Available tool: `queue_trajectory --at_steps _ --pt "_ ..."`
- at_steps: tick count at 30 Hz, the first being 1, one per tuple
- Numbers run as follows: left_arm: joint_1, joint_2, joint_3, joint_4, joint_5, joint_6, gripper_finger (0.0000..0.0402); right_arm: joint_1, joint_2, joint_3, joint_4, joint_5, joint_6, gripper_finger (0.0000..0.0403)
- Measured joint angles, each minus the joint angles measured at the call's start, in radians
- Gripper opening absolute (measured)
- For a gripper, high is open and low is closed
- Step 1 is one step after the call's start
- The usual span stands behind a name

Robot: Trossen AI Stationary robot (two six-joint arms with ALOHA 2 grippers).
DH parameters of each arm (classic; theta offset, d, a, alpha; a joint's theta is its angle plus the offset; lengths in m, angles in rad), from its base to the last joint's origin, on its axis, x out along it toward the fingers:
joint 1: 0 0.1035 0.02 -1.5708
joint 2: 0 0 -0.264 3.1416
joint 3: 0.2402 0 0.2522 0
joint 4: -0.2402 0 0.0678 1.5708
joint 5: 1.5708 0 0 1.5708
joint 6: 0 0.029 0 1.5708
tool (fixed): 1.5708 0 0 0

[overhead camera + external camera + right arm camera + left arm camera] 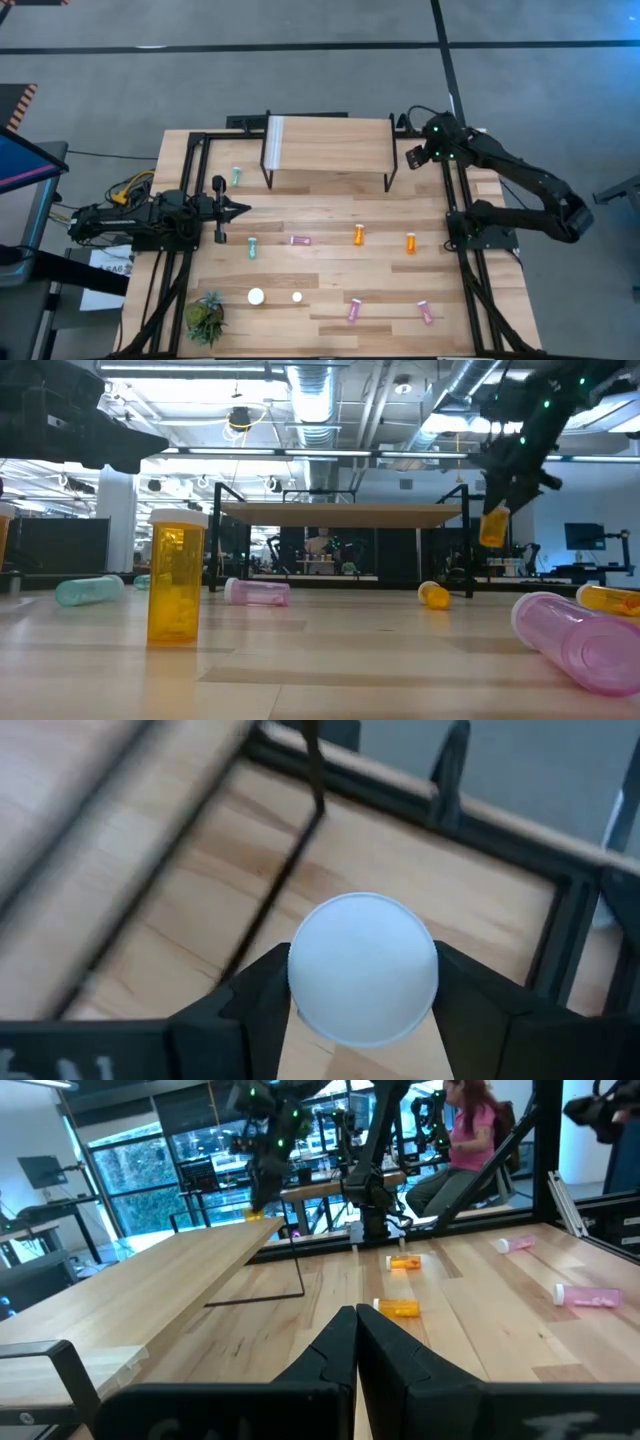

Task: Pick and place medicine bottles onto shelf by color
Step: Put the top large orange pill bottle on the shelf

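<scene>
- Around the work I see a small green plant [206, 318] at the near left corner of the tabletop [330, 275], with a white cap [256, 296] and a smaller white piece [297, 296] just beside it.
- Loose bottles lie between me and the shelf [330, 143]: a teal bottle [252, 246], a pink bottle [300, 240] and two orange bottles [359, 235] [410, 242] in one row, and two more pink ones [353, 311] [426, 312] nearer to the front edge.
- One more teal one [236, 176] stands left of the shelf, near its black leg.
- The right tool [416, 157] is raised just beside the right end of the shelf, with nothing between them.
- It is pinching a held bottle [493, 526]; in the right wrist view its round white cap [363, 968] sits between the two fingers [258, 995].
- In the low view this bottle is orange and hangs upright, a little below the board level, at the right side of the shelf.
- The left tool [237, 209] waits over the left part of the tabletop, its fingers pressed together, pointing to the middle.
- The shelf is a light wood board on thin black legs, with a whitish strip [274, 142] at its left end; I see nothing on its top.
- The tabletop is light wood planks inside a black frame.
- Behind it there is a room with pipes on the ceiling, and a person [468, 1130] in a pink top sits at a desk.
</scene>
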Motion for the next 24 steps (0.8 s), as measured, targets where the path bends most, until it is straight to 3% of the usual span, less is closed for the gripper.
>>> queue_trajectory --at_steps 12,24 --pt "0.000 0.000 0.000 0.000 0.000 0.000 0.0000 0.073 0.009 0.286 -0.122 0.030 0.014 0.0220" --pt "0.000 0.000 0.000 0.000 0.000 0.000 0.0000 0.129 0.160 0.483 -0.150 0.029 0.017 0.0220"
